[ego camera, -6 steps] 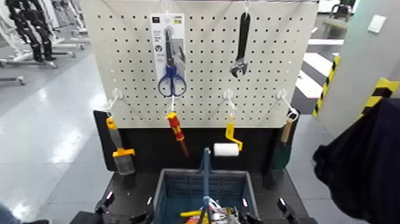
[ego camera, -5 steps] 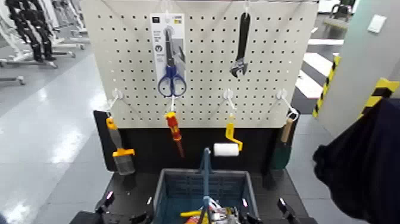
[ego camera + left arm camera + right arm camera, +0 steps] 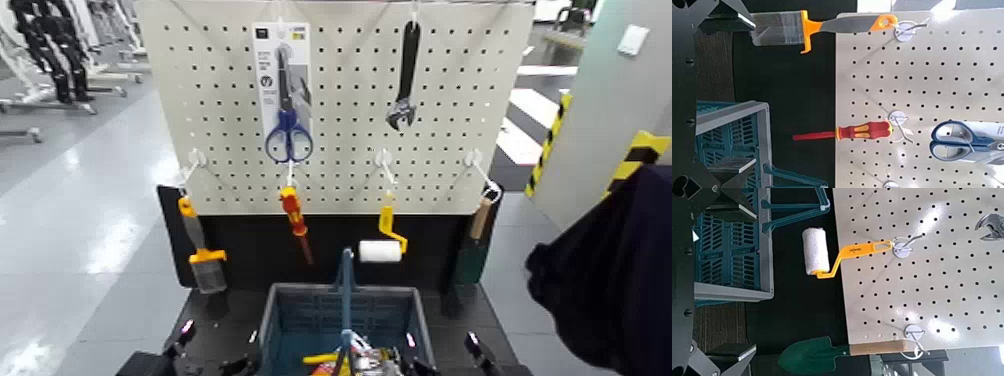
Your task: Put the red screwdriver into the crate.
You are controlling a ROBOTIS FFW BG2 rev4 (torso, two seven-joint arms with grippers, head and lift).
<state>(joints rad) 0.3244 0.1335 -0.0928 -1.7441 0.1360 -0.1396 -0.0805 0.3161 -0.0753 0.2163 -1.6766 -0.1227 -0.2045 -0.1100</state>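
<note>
The red screwdriver (image 3: 294, 222) hangs from a hook at the lower middle of the white pegboard, with its shaft pointing down. It also shows in the left wrist view (image 3: 856, 132). The blue-grey crate (image 3: 300, 312) stands below it on the black table and holds a few tools; it also shows in the left wrist view (image 3: 727, 141) and the right wrist view (image 3: 727, 247). My left gripper (image 3: 216, 345) and right gripper (image 3: 440, 350) sit low at either side of the crate. Both are open and empty, well below the screwdriver.
On the pegboard (image 3: 340, 110) hang blue scissors (image 3: 288, 135), a black wrench (image 3: 405, 75), an orange-handled brush (image 3: 200, 250), a yellow-handled paint roller (image 3: 385, 238) and a green trowel (image 3: 473, 250). A dark bulky shape (image 3: 600, 270) fills the right side.
The red screwdriver sways a little on its hook, its shaft swinging back to the left. The grippers have hardly moved.
</note>
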